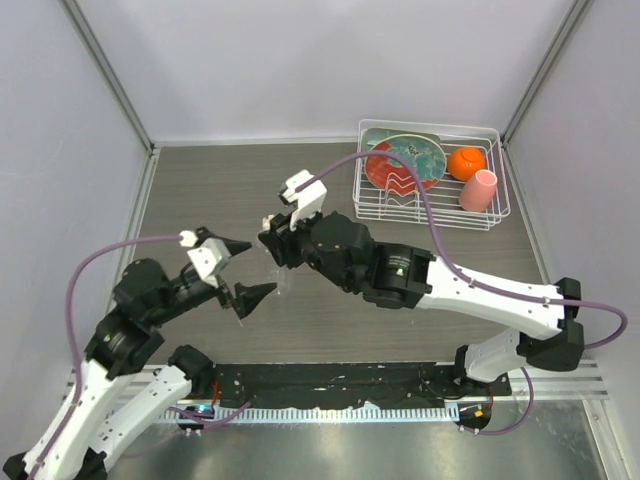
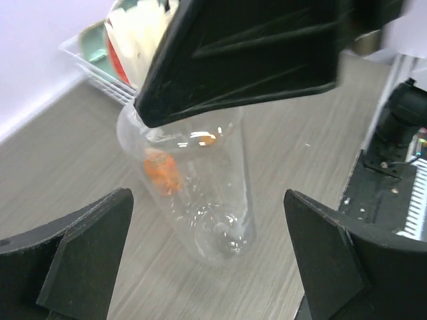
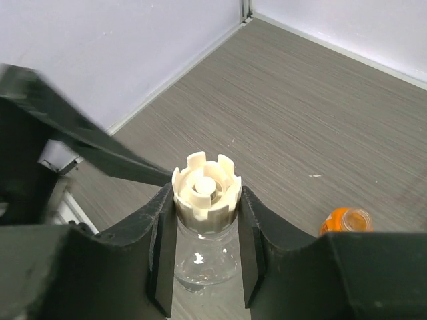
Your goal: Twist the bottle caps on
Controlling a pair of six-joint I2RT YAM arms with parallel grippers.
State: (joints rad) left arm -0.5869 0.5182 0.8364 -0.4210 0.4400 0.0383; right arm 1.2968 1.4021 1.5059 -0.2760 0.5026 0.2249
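Place: robot manipulation lab, an enclosed test cell.
Enclosure: plain white panels (image 1: 300,60) on three sides, joined by bare metal frame posts (image 1: 108,75).
Work surface: grey wood-grain tabletop (image 1: 230,180).
Machinery: two white-and-black arms, left arm (image 1: 110,345) and right arm (image 1: 480,290), bolted to a black base plate (image 1: 340,380) at the near edge.
Wiring: purple cables (image 1: 130,243) looped in the open along the arms; white toothed strip (image 1: 340,411) along the front.
Props: white wire rack (image 1: 430,123) holding plates (image 1: 405,165), orange ball (image 1: 466,162) and pink cup (image 1: 479,190).
Small goods: clear bottle (image 2: 200,200) with cream-white cap (image 3: 206,190), held in the air by the right arm.
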